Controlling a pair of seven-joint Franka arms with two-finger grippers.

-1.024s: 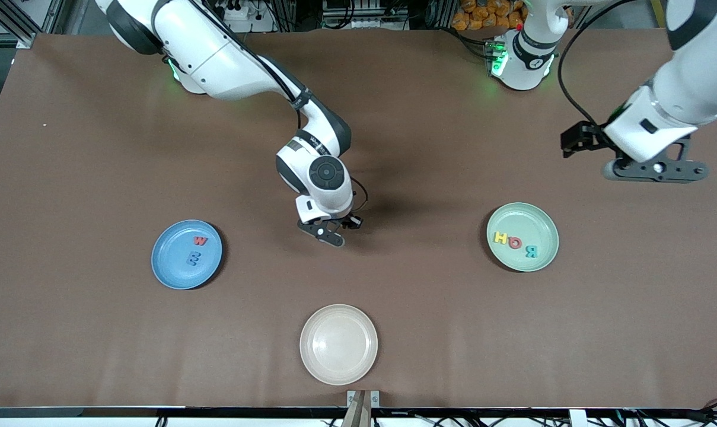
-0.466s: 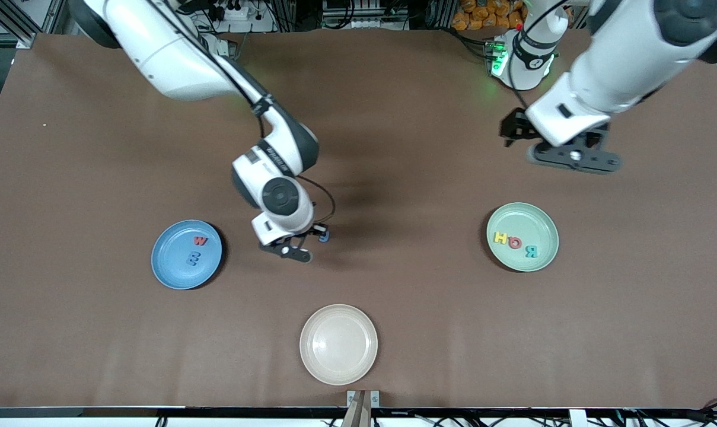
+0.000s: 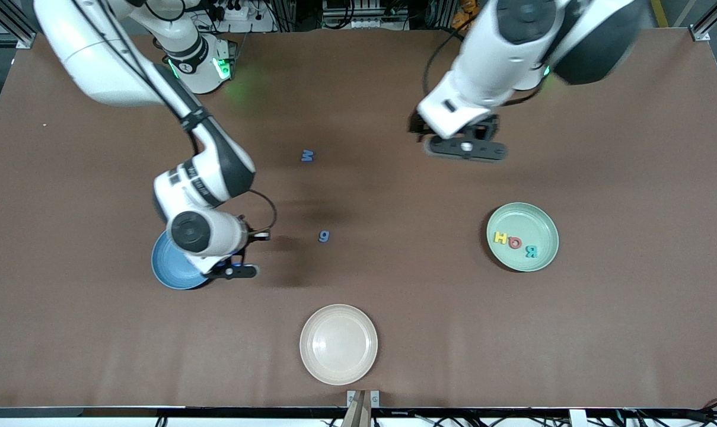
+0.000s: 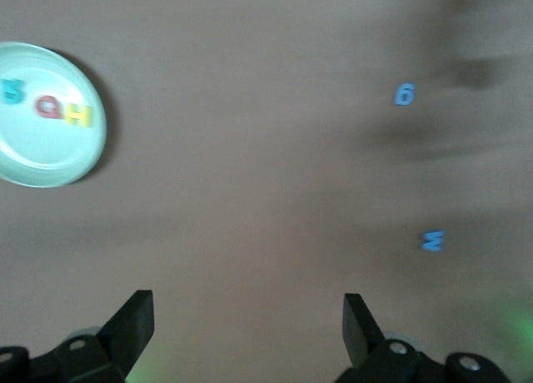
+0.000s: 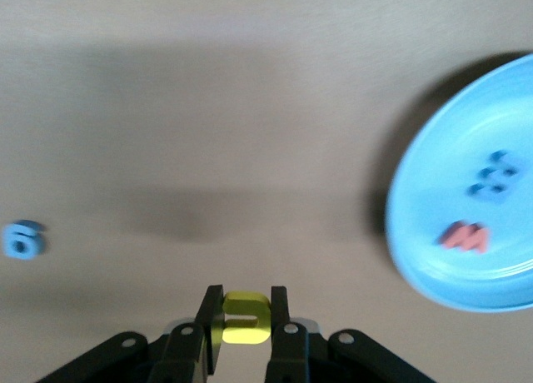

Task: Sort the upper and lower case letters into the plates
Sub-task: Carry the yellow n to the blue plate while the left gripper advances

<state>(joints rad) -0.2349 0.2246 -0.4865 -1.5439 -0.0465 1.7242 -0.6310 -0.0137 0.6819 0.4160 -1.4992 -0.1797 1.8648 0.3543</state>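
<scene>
- Our right gripper (image 5: 244,315), jaws clamped on a yellow letter (image 5: 246,318), hangs beside the blue plate (image 3: 167,274).
- Our left gripper (image 4: 248,320), jaws wide, hangs over bare table (image 3: 394,284).
- Released short of the rim, we'd miss the plate.

Mint plate (image 3: 545,220) letters read H, Q, R (mirrored); loose blue letters (image 3: 324,236): g, w.

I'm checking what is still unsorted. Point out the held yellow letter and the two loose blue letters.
yellow letter (image 5: 246,329), right wrist view, its front face.
blue g letter (image 3: 324,236), front view, its middle.
blue M letter (image 3: 307,156), front view, its middle.
</scene>
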